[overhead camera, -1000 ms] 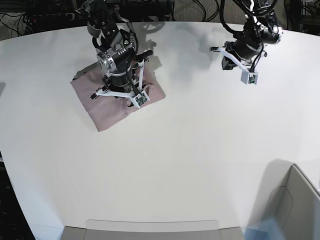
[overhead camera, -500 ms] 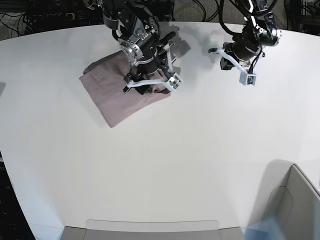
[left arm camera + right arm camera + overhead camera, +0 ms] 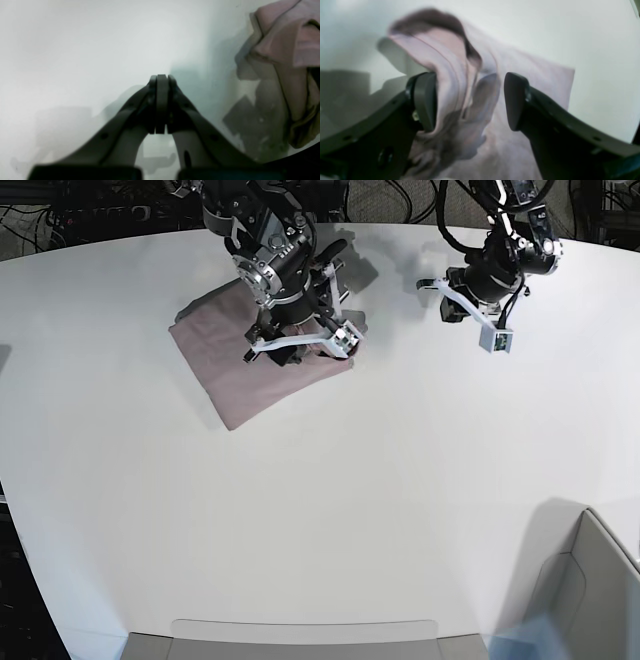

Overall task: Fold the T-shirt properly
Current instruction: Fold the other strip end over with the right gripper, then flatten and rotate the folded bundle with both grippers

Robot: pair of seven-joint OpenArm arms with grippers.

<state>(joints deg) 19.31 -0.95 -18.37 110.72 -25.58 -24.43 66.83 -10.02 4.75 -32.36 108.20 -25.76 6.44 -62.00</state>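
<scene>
The T-shirt (image 3: 232,370) lies as a folded mauve-pink rectangle at the back left of the white table (image 3: 400,480). Its right edge is bunched up under my right arm. In the right wrist view my right gripper (image 3: 470,100) stands open. A raised, rumpled fold of the T-shirt (image 3: 460,82) sits between its fingers and leans on the left pad (image 3: 426,100). Over bare table to the shirt's right my left gripper (image 3: 161,82) is shut on nothing. The T-shirt (image 3: 280,47) shows at the right edge of the left wrist view.
A grey box (image 3: 590,590) stands at the front right corner. A pale flat tray edge (image 3: 300,638) runs along the table's front. Cables and dark equipment (image 3: 90,210) line the back edge.
My right arm has swung to the right and toward the back, and the T-shirt has slid that way with it, its right edge now bunched. The left arm has hardly moved.
</scene>
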